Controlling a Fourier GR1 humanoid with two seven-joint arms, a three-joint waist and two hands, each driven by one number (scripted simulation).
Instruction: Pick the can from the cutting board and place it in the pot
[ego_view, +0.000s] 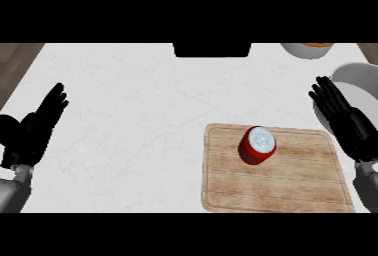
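From where I stand, the one camera sits up at the robot's head and looks steeply down onto the white counter. It faces away from the robot's body, so the counter's far edge runs along the top of the view. It is near enough that the counter fills almost the whole frame. The left hand comes in at the lower left edge and the right hand at the right edge. The cutting board lies low and right of centre, reaching the view's bottom; the right border clips the pot.
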